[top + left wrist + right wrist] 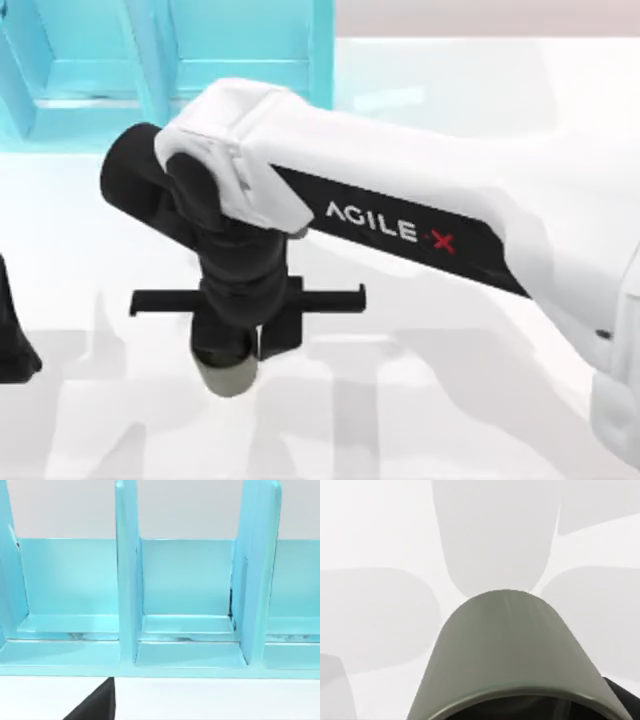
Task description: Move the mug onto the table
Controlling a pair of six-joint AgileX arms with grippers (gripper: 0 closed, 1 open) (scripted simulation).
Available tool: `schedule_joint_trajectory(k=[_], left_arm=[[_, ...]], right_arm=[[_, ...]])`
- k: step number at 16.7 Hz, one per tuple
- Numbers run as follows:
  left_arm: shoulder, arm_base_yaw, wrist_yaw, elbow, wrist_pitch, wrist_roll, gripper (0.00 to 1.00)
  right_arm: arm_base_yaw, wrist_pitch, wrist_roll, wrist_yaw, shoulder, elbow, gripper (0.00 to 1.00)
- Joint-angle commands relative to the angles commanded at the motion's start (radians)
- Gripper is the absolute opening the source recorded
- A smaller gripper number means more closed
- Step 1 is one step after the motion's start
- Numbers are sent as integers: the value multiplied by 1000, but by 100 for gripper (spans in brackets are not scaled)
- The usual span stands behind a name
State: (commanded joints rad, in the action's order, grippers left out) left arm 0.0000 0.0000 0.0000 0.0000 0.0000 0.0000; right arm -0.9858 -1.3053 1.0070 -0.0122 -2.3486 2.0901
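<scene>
The small olive-green matte cylindrical mug (228, 376) sits directly below the right gripper (240, 345), apparently clamped between its black fingers, above the glossy white table (420, 400). The turquoise compartmented shelf unit (180, 50) stands beyond the gripper. The left arm's gripper (12, 335) rests parked far left.

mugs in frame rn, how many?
1. The mug sits at the right gripper, over the white table in front of the blue shelf; the right wrist view shows its wall close up. The arm may hide others.
</scene>
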Motion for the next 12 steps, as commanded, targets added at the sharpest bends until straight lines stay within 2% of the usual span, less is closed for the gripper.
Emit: schedule_joint_trajectory(k=[3, 12], left_arm=[[0, 0, 0, 0, 0, 0, 100], [0, 0, 0, 0, 0, 0, 100]], right_arm=[[0, 0, 0, 0, 0, 0, 0], [0, 0, 0, 0, 0, 0, 68]])
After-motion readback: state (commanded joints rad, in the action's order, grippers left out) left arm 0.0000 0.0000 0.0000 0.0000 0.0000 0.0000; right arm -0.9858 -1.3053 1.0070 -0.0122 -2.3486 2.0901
